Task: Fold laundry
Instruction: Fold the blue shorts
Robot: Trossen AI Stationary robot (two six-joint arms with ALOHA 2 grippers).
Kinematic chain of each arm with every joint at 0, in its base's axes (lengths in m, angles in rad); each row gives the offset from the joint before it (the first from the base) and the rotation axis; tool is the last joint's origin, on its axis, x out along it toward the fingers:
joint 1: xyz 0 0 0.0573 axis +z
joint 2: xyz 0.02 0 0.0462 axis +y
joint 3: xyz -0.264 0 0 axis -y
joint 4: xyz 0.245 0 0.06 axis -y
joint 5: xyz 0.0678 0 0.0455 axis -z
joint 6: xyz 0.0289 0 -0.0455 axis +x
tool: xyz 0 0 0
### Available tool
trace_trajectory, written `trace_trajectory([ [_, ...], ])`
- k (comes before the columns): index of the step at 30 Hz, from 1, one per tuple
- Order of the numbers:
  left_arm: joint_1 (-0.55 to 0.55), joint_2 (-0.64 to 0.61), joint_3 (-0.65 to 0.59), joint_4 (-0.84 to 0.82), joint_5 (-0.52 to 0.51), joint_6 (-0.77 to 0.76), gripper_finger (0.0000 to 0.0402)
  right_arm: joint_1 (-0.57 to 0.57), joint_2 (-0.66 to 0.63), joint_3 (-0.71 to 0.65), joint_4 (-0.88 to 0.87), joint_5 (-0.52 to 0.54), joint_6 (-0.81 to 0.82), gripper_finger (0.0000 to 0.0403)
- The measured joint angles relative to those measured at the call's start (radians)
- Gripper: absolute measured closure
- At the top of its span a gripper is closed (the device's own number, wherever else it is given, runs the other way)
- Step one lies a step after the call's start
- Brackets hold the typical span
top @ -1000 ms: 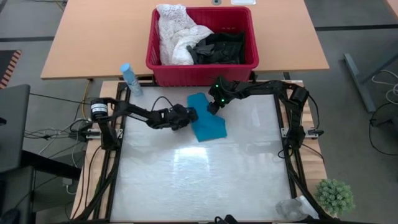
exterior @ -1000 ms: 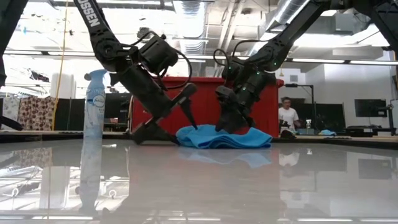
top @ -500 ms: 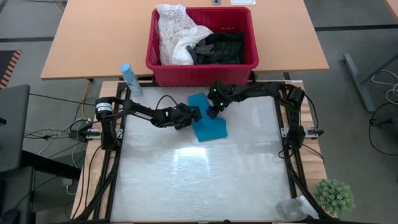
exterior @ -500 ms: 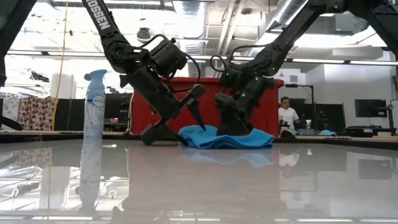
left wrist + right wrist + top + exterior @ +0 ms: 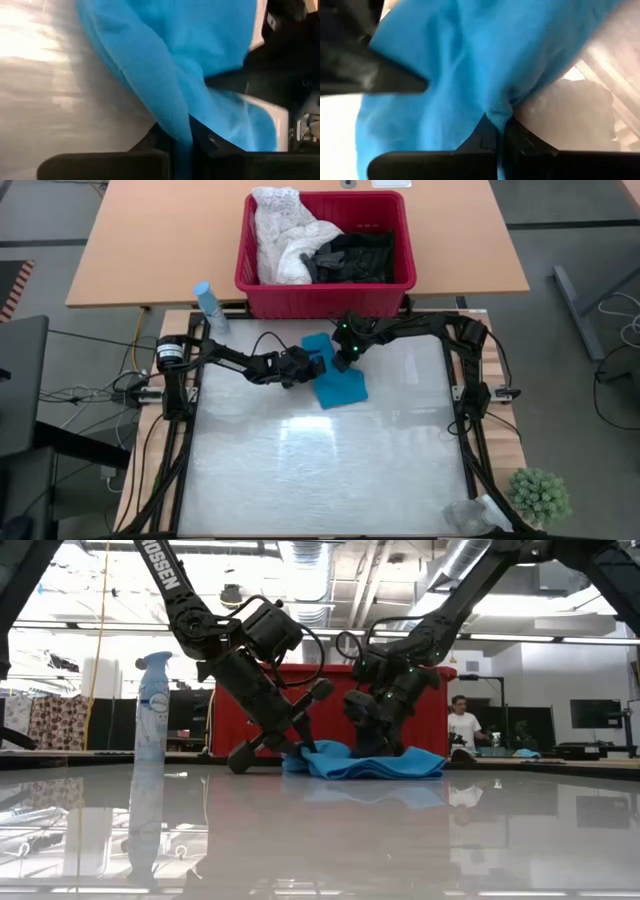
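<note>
Left gripper: I have my left gripper [image 5: 310, 365] low at the teal garment's [image 5: 338, 383] left edge; in the left wrist view a pinch of teal cloth runs down between its fingers [image 5: 150, 150], so I read it as clenched on that edge.
Right gripper: my right gripper [image 5: 340, 360] is down at the right edge of the same garment, about midway along; the right wrist view shows a tuck of teal gathered between its fingers [image 5: 520, 145], so it is clenched on cloth too.
Garment: the teal piece lies flat and low on the white table top [image 5: 300, 470], near the far rim, just in front of the red basket [image 5: 250, 275]; its long axis seems to run from the far-left corner towards the near right.
Key relation: both grips sit close together across the garment's middle, one on each side edge; the bulk of the cloth stretches away from them, nearer to me and to the right; so I judge any fold must carry the far-left end over towards the near-right body of the cloth.
Nearer arm: neither has the advantage; both are touching it.
Rest of laundry: a white lacy garment [image 5: 280, 230] and black garments [image 5: 355, 255] are in the basket; not yet handled, I judge.
Risk: the grips may have only a thin layer; it could slip on lifting.
Bystanders: a spray bottle [image 5: 210, 305] stands beside the table's far-left corner, well clear.
</note>
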Motion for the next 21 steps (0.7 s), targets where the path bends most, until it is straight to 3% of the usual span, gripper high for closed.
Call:
trace_trajectory([
  [4, 0.007, -0.026, -0.005, 0.012, -0.017, 0.009, 0.0399, -0.006, -0.058, -0.003, -0.041, -0.015, 0.003, 0.0379],
  [10, 0.040, -0.073, -0.011, 0.021, -0.009, 0.177, 0.0400, -0.053, -0.135, -0.001, -0.051, -0.092, 0.003, 0.0379],
  [21, 0.141, -0.132, -0.006, 0.196, 0.139, 0.362, 0.0401, -0.084, -0.266, -0.001, -0.032, -0.109, 0.002, 0.0379],
])
